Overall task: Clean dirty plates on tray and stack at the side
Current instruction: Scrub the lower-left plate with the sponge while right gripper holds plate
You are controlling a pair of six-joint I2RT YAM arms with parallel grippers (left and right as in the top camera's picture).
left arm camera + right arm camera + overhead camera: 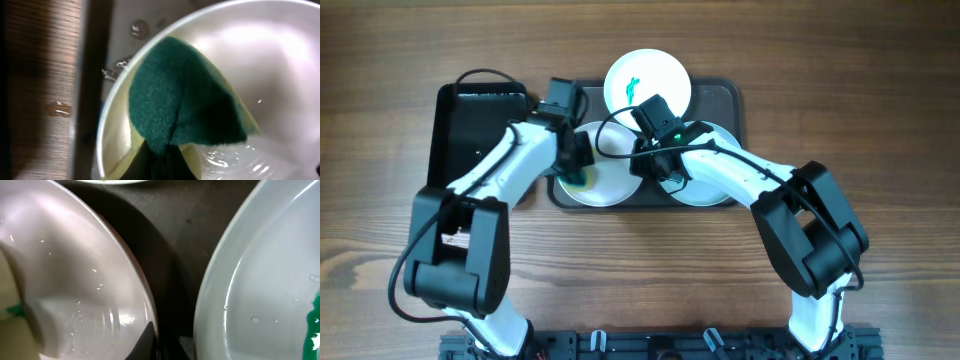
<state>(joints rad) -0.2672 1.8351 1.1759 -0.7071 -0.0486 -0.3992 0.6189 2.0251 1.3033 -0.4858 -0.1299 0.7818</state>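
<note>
The dark tray [732,98] holds three plates. A white plate [660,70] with a green smear lies at its back. My left gripper [576,160] is shut on a green and yellow sponge [185,100] and presses it onto the left white plate [610,185], which looks wet in the left wrist view [280,60]. My right gripper [645,165] is shut on that plate's right rim [75,280], one finger inside and one outside [165,345]. The pale blue plate [260,280] lies to the right, partly under my right arm, with a green smear [315,325].
A smaller glossy black tray [470,130] stands left of the dark tray, under my left arm. Water drops lie on the dark tray's floor [135,27] beside the plate. Wooden table [880,120] surrounds both trays.
</note>
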